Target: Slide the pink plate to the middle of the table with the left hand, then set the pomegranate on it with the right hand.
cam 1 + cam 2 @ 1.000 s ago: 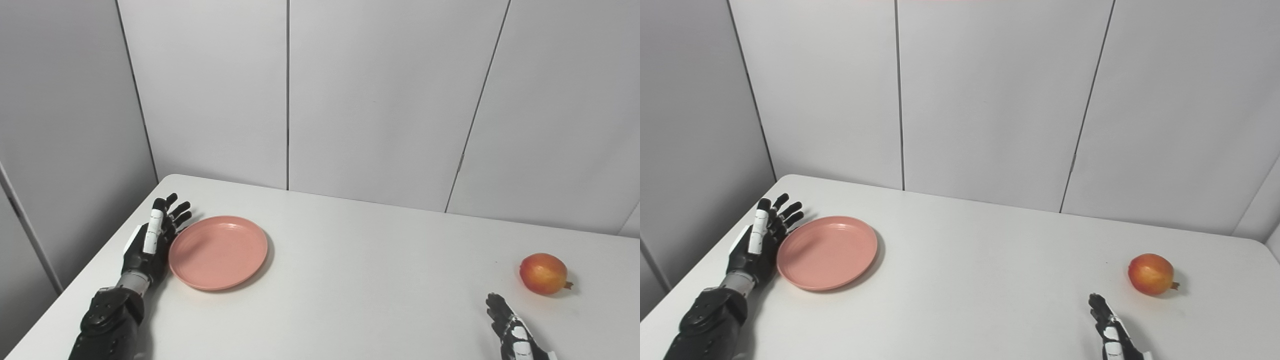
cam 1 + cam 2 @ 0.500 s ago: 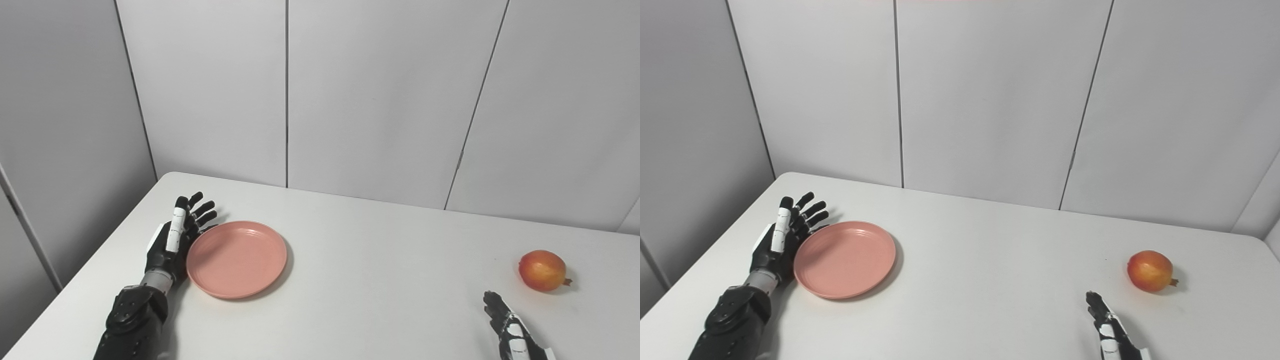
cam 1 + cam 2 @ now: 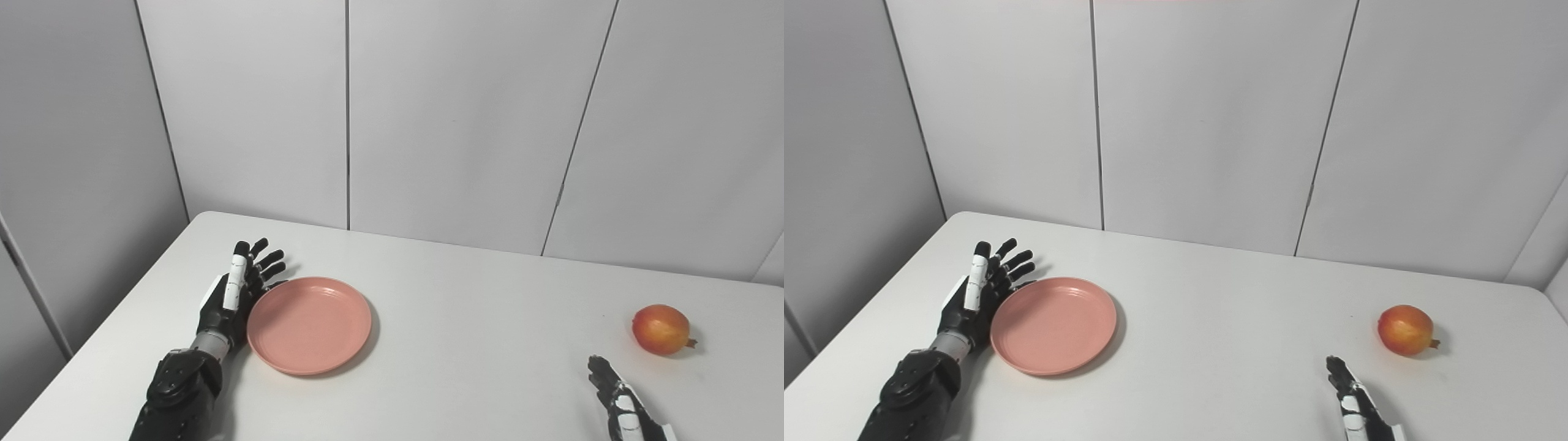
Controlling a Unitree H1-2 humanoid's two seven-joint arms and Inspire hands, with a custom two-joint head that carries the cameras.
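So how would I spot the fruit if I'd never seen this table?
Start at the white table and look to its right side, far from the pink plate. The pomegranate lies there alone, just beyond the right hand: the only round, red-orange thing, with a small stub at one end.

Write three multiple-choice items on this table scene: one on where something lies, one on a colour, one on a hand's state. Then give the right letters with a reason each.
1. Where does the pomegranate lie?
A. on the plate
B. on the table's right side, ahead of the right hand
C. in the left hand

2. What colour is the plate?
A. blue
B. green
C. pink

3. How is the left hand?
A. open, fingers apart, against the plate's left rim
B. shut on the pomegranate
C. lifted high above the table

Answers:
1 B, the fruit sits alone on bare table at the right.
2 C, it is plainly pink.
3 A, the spread fingers hold nothing beside the rim.
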